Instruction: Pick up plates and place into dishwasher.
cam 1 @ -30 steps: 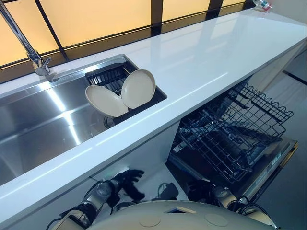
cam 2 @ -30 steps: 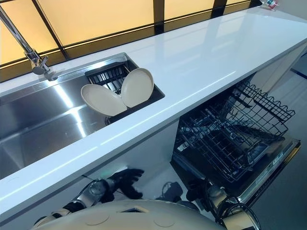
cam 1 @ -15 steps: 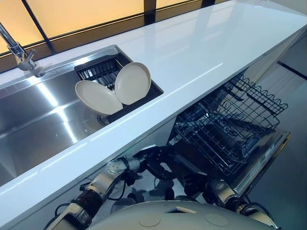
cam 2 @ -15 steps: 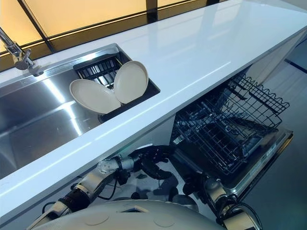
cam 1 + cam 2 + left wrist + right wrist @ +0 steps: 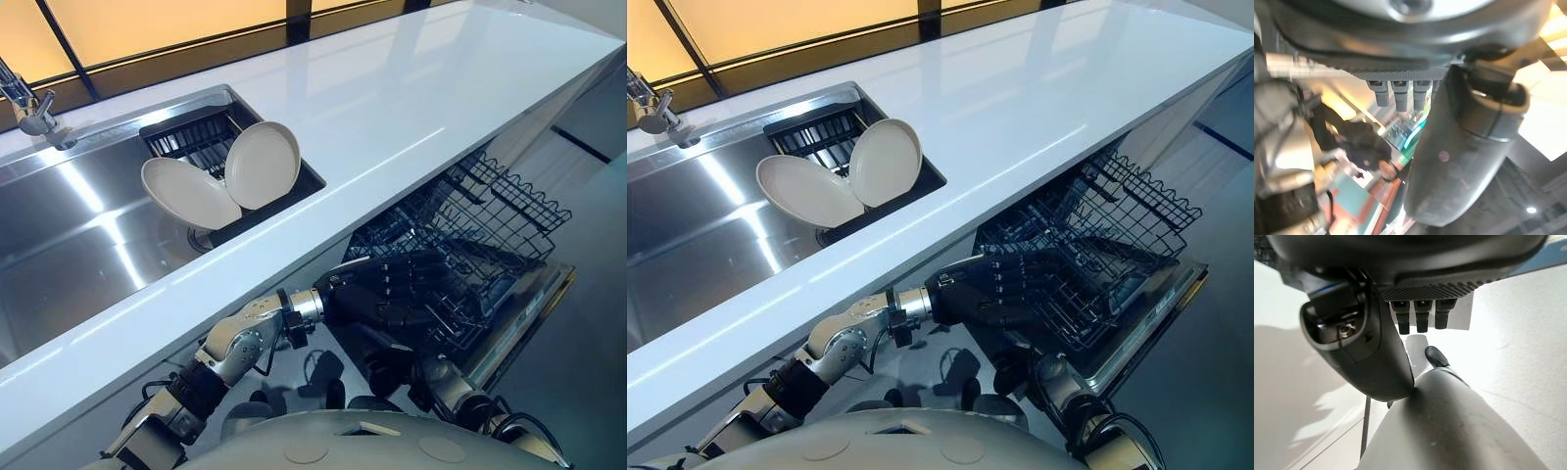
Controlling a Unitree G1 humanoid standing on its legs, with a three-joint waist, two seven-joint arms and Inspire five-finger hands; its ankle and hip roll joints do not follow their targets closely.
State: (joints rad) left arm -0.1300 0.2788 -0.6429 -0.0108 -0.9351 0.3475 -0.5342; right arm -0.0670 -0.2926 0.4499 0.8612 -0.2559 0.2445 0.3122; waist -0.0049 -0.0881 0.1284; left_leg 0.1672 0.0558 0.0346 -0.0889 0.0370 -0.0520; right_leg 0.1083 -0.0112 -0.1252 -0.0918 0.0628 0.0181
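you are looking down at a long white counter (image 5: 411,108). it is shiny and bare, and it runs from one side of the room to the other. behind the counter is a row of windows (image 5: 167,24) that glow warm yellow, with dark bars between the panes.

set into the counter is a steel sink (image 5: 88,230). a metal tap (image 5: 24,103) stands at the sink's back edge. at the end of the sink nearest the dishwasher sits a black drying rack (image 5: 201,147).

the two plates (image 5: 260,164) are in that rack. both are cream and both stand on edge. they lean against each other and touch, and neither hand is on them.

below the counter the dishwasher (image 5: 529,304) stands open. its dark wire basket (image 5: 470,230) is pulled out under the counter's front edge.

your left hand (image 5: 392,294) is under the counter's front edge, right in front of the wire basket. its fingers look straight and spread, and they hold nothing.

your right hand (image 5: 1376,352) shows up close in the right wrist view, with a pale floor past it. its short fingers (image 5: 1420,316) hang loose and hold nothing.

you cannot read any writing or labels anywhere here.
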